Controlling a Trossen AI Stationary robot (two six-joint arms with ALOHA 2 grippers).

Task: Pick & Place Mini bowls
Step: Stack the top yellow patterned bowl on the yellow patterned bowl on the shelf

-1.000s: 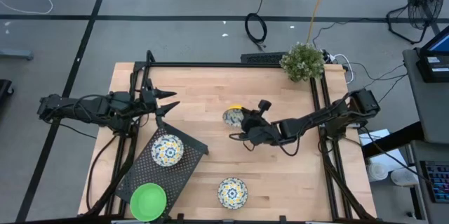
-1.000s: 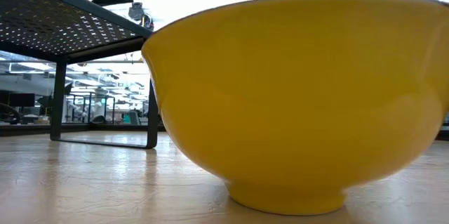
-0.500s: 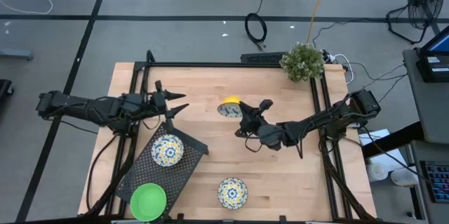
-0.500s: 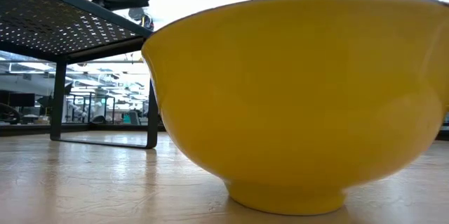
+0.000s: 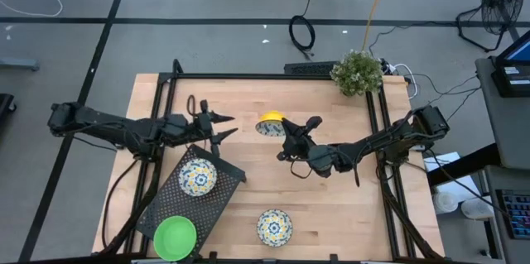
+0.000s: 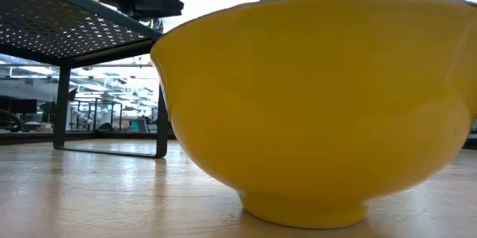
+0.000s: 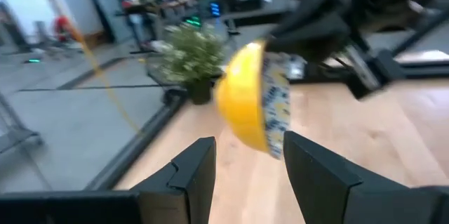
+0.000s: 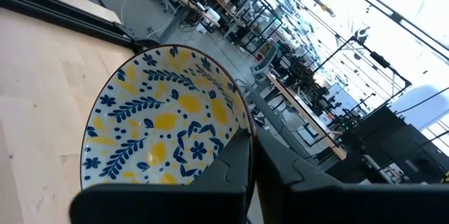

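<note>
Main risk I see is the handover: right gripper has its fingers pinched tight on just the rim of the floral bowl, holding it tilted on edge above the desk mid-back. That's a thin grip; a nudge from the other arm could twist the bowl out and drop it.

Left gripper is spread fairly wide and holds nothing. In its wrist view the bowl sits ahead of the fingers, roughly lined up with the gap but clear of both tips, yellow outside facing them. If I close now I'd guess I catch air; if I push in off-centre, one tip hits the curved wall and shoves it.

Second risk: both arms converge near the same spot, so wrist collision is possible.

Other bowls: one floral bowl on the black mesh tray, a green one at the tray's near end, another floral on the desk near the front edge. Low view is blocked by that last bowl's yellow outside.
</note>
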